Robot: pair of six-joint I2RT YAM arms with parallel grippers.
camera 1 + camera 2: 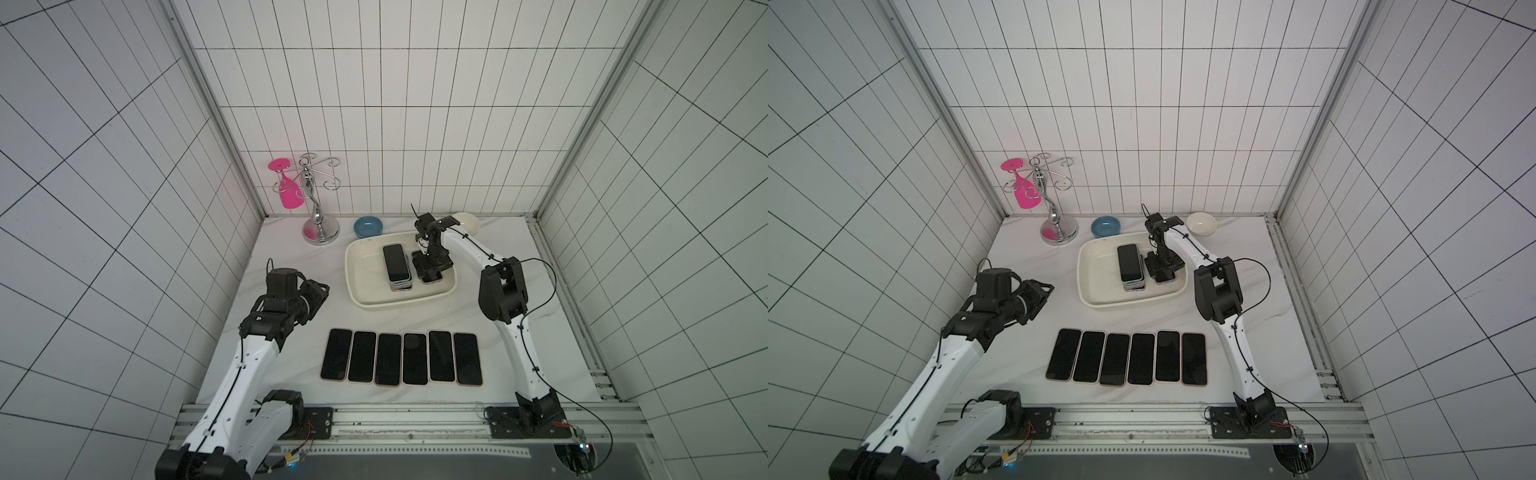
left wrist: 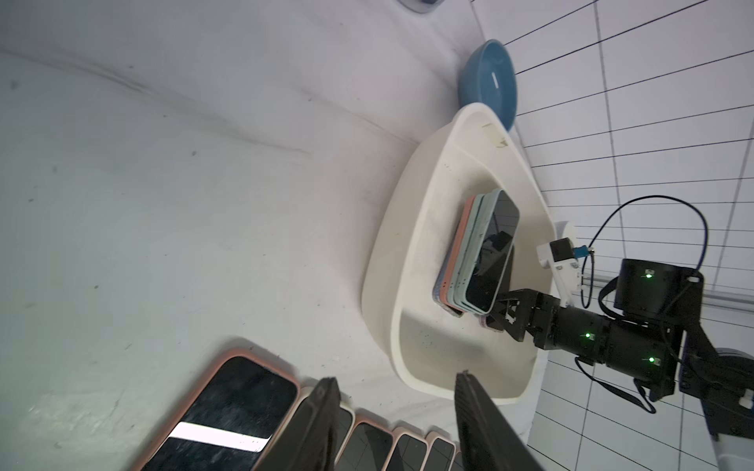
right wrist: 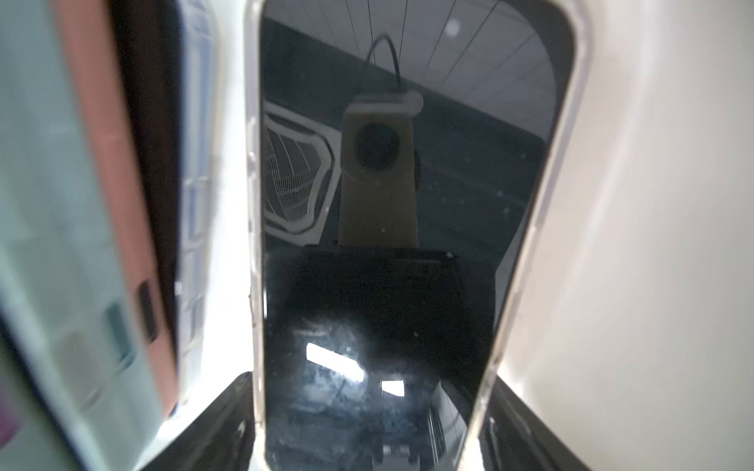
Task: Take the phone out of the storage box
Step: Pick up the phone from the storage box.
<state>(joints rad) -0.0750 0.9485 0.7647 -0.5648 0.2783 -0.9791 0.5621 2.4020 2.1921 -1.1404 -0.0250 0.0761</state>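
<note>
— What's the right gripper [image 1: 431, 272] up to?
— It's down inside the storage box [image 1: 365, 276], pointing at the floor of it. Its wrist camera shows the jaws closed across a phone [image 3: 400, 204] in a clear case, with fingers [image 3: 228, 416] against each long edge. The phone is screen up, and the screen is dark.
— Is it lifted?
— I can't tell. It looks to be lying on the box floor.
— Anything crowding it?
— A stack of phones [image 1: 397, 264] sits just beside it, towards the middle of the box, with pink and pale green cases showing at the edges. The box wall is on its other side.
— And the left gripper [image 2: 395, 379]?
— It's well apart from the box, hovering over the table [image 1: 291, 257] with its jaws spread and nothing between them. Near it, a row of six phones [image 1: 401, 358] lies face up, side by side, in front of the box.
— What's behind the box?
— A blue bowl [image 1: 368, 227] and a white bowl [image 1: 1201, 223], by the back wall.
</note>
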